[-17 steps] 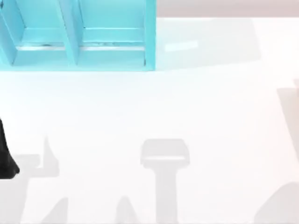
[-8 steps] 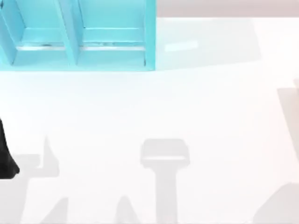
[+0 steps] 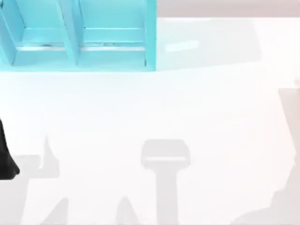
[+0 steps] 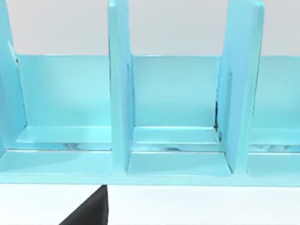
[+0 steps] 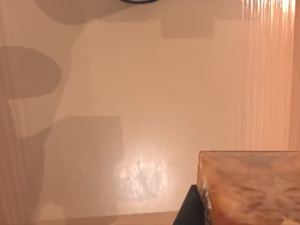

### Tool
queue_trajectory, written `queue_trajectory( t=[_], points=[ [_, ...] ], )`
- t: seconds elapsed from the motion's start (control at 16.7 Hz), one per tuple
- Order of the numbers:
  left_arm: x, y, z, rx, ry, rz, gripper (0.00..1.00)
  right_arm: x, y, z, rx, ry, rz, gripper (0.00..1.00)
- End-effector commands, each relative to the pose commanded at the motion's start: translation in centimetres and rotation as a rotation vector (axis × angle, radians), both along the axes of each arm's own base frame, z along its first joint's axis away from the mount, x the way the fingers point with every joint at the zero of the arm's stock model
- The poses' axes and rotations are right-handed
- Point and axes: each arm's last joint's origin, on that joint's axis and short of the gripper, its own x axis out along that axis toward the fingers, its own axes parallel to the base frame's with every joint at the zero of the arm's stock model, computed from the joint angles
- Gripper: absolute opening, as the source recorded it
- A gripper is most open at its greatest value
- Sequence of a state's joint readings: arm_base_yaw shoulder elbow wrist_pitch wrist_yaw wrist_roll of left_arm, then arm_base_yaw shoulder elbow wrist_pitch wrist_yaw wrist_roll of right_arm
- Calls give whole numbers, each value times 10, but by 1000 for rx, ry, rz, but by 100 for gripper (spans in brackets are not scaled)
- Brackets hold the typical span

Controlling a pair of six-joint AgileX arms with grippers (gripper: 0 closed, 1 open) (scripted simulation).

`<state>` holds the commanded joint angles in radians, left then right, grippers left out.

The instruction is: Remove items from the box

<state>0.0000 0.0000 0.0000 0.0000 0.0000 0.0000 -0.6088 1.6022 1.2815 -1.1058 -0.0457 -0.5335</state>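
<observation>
- The items: I cannot tell where they lie. The likeliest place, by my judgement, is the tan enclosure (image 5: pixel 140 93) that the right wrist camera looks into, which may be the box of the task.
- That enclosure has a smooth, faintly shiny floor with one soft glare patch. One wall (image 5: pixel 269 70) is finely ribbed, like corrugated board.
- A glossy block (image 5: pixel 248 187) with marbled orange-brown grain shows in the same view, hard-edged and square-cornered. Whether it is one of the items is unclear.
- Handling, as a judgement: things kept in such a box are probably light and rigid. A glossy skin would slide under a shallow pinch, so take hold low across the two flattest opposite faces, not at a corner.
- The turquoise rack (image 3: pixel 79 37) is the landmark: stiff, flat panels with upright dividers forming open bays (image 4: pixel 176 108), all of them bare.
- The white counter (image 3: pixel 187 108) spreads in front of the rack, matte and plain.
- The left arm (image 3: pixel 5 154) is parked in front of the rack, toward its left end. I cannot tell whether its end effector is spread or pressed together.
- The right end effector's state cannot be told either, nor whether it has hold of the block. A dark wedge (image 5: pixel 187 213) sits beside the block.
</observation>
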Motion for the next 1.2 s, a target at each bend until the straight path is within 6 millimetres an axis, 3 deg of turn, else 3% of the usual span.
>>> queue_trajectory(
  t=[0.18, 0.78, 0.96, 1.2],
  points=[
    [0, 0, 0, 0, 0, 0, 100, 1, 12, 20, 12, 60, 26, 0],
    [0, 0, 0, 0, 0, 0, 100, 11, 34, 12, 51, 149, 53, 0],
    [0, 0, 0, 0, 0, 0, 100, 19, 69, -2, 60, 175, 51, 0],
    [0, 0, 0, 0, 0, 0, 100, 19, 135, -17, 45, 168, 52, 0]
  ],
)
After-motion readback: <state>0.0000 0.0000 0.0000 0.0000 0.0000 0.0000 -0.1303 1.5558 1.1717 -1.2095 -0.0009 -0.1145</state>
